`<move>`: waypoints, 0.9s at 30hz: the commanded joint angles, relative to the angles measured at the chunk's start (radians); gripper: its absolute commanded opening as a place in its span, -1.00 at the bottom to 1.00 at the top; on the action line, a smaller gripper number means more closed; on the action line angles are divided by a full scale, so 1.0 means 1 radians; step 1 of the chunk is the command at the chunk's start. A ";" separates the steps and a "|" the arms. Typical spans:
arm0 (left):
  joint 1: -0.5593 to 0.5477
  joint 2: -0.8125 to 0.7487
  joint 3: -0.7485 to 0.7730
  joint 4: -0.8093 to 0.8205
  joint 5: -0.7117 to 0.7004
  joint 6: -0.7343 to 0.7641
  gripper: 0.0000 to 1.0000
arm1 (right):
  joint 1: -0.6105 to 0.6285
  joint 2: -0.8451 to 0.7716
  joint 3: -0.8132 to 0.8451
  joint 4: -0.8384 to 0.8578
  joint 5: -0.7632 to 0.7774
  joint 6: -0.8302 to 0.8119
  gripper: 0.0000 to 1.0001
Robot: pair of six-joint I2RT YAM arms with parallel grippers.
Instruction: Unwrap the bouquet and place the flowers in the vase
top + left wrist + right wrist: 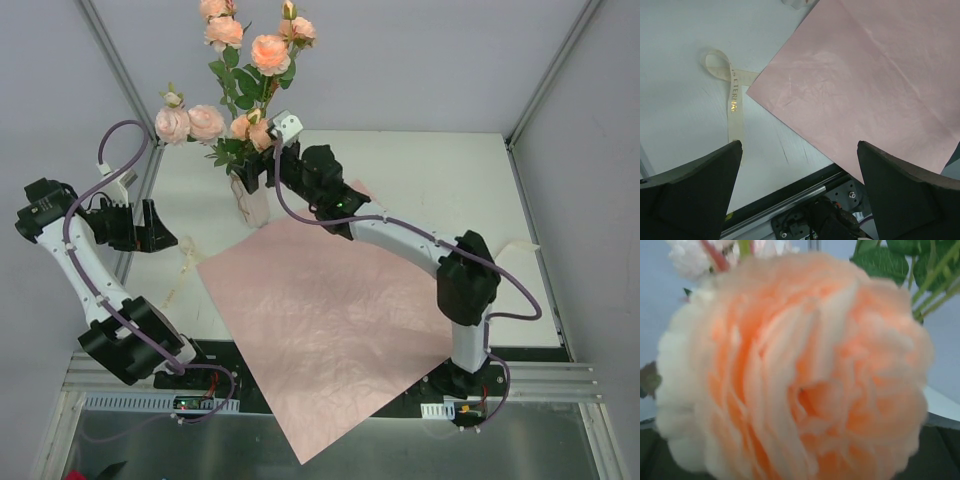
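The flowers (245,45), peach-pink roses on long green stems, stand upright in the small pale vase (251,205) at the back left of the table. My right gripper (256,172) is right against the stems and leaves just above the vase mouth. In the right wrist view one rose (800,370) fills the frame, and only dark finger parts (942,455) show at the two bottom corners, far apart. The wrapping paper (320,320) lies unfolded flat, pink side up. My left gripper (800,146) hangs open and empty over the table's left front.
A cream ribbon (733,95) lies loose on the table left of the paper (875,75), also seen as the ribbon (184,268) from above. The paper's near corner overhangs the table's front rail (300,400). Frame posts stand at the back corners.
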 commanded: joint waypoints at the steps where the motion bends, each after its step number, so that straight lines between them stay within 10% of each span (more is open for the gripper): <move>1: 0.015 -0.044 0.006 -0.030 0.055 0.030 0.98 | 0.007 -0.244 -0.046 -0.291 0.087 0.019 0.93; 12: 0.015 -0.086 -0.062 -0.033 0.055 0.086 0.99 | -0.061 -0.552 -0.263 -1.122 0.242 0.053 0.93; 27: 0.015 -0.121 -0.192 0.037 0.078 0.031 0.98 | -0.084 -0.695 -0.295 -1.287 0.456 0.094 0.93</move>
